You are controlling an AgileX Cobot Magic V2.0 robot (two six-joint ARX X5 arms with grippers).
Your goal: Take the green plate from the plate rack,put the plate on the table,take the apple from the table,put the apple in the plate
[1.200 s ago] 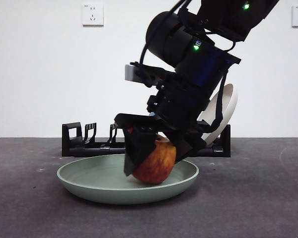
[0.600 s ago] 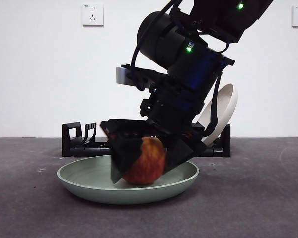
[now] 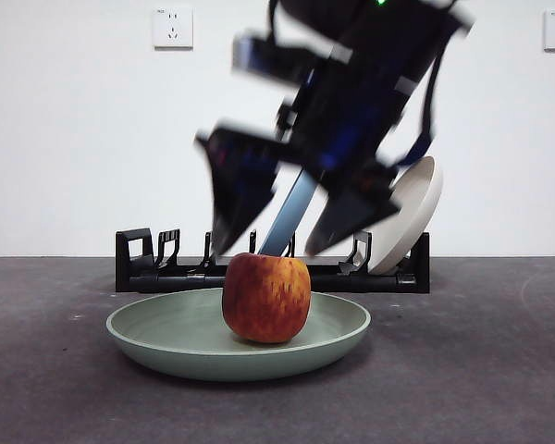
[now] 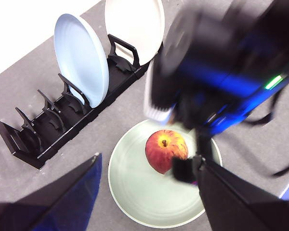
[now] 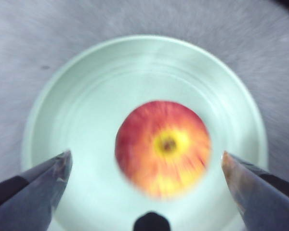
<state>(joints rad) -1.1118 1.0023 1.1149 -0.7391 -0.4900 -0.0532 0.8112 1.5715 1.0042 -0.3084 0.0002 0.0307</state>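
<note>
Change since the earlier frame: the right gripper (image 3: 276, 231), then clamped around the apple, has let go and risen; it now hangs just above the fruit with jaws spread wide and empty, blurred in the front view.

Apple (image 3: 266, 298): stands free and upright near the middle of the green plate, stem pit facing up. Red skin streaked yellow-orange, roundish, flat enough at the base to sit without rolling. Judged placed; nothing touches it but the plate.

Green plate (image 3: 166, 342): flat on the desk under the apple. Wide, shallow, round, matte pale sage, with a raised rim that would check the fruit if it tipped. Faint concentric rings show in the right wrist view.

Desk (image 3: 499, 370): dark grey, matte, slightly mottled; carries plate and rack.

Plate rack (image 4: 62, 122): behind the plate, well apart from it. Long, low, black plastic, a row of upright slotted holders with taller end posts. Most slots stand empty.

Light blue plate (image 4: 82, 57): on edge in the rack, leaning, smooth.

Cream-white plate (image 4: 135, 24): on edge at the rack's end beside the blue one, tilted against the end post.

Left gripper (image 4: 147, 202): held high above the green plate, off to the side, jaws apart and holding nothing; it waits.

Task status, by judgement: both placements look complete; only the arm's retreat is left.
</note>
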